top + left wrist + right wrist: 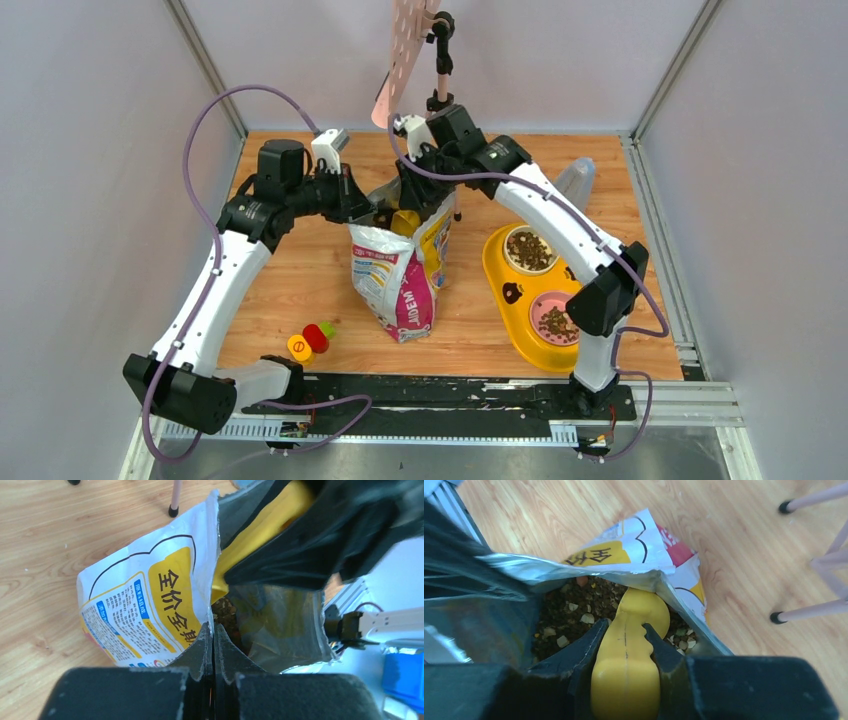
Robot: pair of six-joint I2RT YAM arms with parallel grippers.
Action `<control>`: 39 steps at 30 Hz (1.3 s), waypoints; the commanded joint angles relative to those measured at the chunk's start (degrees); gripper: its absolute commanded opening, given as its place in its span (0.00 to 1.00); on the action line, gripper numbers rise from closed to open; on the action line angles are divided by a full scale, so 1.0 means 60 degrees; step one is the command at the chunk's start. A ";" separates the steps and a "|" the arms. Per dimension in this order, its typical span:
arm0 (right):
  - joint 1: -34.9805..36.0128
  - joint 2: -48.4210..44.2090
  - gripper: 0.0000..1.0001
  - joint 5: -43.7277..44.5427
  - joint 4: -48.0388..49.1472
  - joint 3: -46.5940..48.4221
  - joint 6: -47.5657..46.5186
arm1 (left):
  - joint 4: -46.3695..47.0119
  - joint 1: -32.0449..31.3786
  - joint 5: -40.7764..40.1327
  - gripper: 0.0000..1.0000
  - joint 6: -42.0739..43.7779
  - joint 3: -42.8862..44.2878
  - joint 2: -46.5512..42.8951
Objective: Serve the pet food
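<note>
The left tool (214,639) is clamped flat on the rim of the bag (145,605). The right tool (625,635) grips the handle of the yellow scoop (626,680). The pet food (574,607) lies inside the bag, around the scoop's front end.

Risk: if the rim slips free, the bag mouth collapses onto the scoop. A tilted lift spills kibble onto the surface (300,270).

The pet food is a loose heap, with no long axis and no heading.
</note>
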 commanded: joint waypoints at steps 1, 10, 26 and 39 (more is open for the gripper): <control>0.0073 0.0221 0.00 0.1253 0.0918 -0.0858 0.0184 | 0.3443 -0.0051 0.0889 0.00 -0.1677 0.0517 -0.0571; 0.0360 0.0243 0.00 0.0407 0.0995 -0.2420 0.0758 | 0.3426 -0.0053 0.0464 0.00 -0.1565 0.0439 -0.0596; -0.1220 0.0694 0.00 -0.6244 0.1060 -0.1126 0.3105 | 0.1873 -0.0050 -0.0173 0.00 0.0575 0.0551 -0.0570; -0.3207 0.0224 0.00 -0.8580 0.3880 -0.2608 0.7182 | 0.0358 -0.0050 -0.0893 0.00 0.3098 0.1500 0.0013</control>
